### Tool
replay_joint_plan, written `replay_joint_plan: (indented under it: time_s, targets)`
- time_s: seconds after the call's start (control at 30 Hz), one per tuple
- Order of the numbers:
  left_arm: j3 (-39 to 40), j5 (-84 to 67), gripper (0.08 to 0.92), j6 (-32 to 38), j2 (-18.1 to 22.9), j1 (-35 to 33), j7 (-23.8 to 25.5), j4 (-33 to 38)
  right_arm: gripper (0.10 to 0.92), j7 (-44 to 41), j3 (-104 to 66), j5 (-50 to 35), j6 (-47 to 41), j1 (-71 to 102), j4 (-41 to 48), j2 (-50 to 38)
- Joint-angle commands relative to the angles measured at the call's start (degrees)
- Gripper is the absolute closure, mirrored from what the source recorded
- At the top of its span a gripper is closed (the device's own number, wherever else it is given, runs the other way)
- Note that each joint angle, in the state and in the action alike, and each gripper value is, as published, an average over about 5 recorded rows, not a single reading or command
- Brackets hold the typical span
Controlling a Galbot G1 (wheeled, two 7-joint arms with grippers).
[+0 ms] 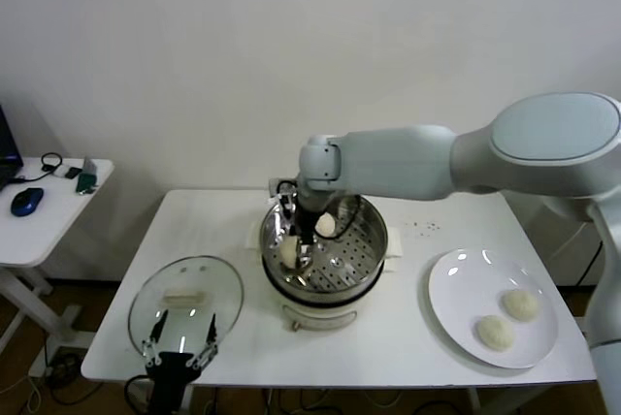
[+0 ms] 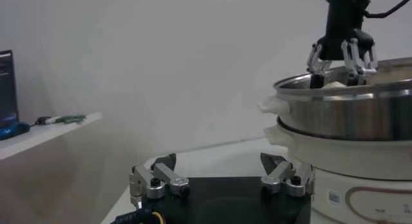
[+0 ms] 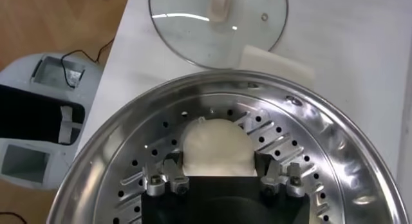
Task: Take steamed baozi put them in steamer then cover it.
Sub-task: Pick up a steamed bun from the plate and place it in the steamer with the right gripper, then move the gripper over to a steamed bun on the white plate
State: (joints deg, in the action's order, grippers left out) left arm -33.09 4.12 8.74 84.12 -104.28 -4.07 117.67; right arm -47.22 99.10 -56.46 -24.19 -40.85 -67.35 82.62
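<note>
The steamer stands mid-table on its cream pot base. My right gripper reaches down into its left side. In the right wrist view this gripper is open, one finger on each side of a baozi that rests on the perforated floor. A second baozi lies further back in the basket. Two more baozi sit on the white plate at the right. The glass cover lies flat at the front left. My left gripper hangs open and empty at its near edge.
A low side table with a blue mouse stands off to the left. A white side handle of the steamer sticks out toward the cover. In the left wrist view the steamer wall rises close on one side of the left gripper.
</note>
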Motion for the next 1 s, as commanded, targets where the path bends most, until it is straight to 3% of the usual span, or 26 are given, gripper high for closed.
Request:
replay_joint_plan:
  time_s: [0.03, 0.37, 0.67, 1.0]
  targets:
    - [0.02, 0.01, 0.177, -0.09, 0.00, -0.02, 0.03, -0.10, 0.217, -0.80, -0.42, 1.55, -0.28, 0.77, 0.14, -0.19]
    - [0.17, 0.20, 0.177, -0.09, 0.16, -0.06, -0.06, -0.14, 0.202, -4.62, -1.16, 2.17, 2.74, -6.02, -3.25, -7.45]
    - [0.37, 0.37, 0.177, -0.05, 0.10, -0.10, -0.13, -0.29, 0.203, -11.15, 2.45, 4.71, 7.89, -16.71, -10.17, -22.09]
    - [0.67, 0.69, 0.177, -0.28, 0.36, 0.07, -0.16, -0.31, 0.203, -14.86, 7.70, 20.91, 11.01, -20.83, -20.97, -41.50]
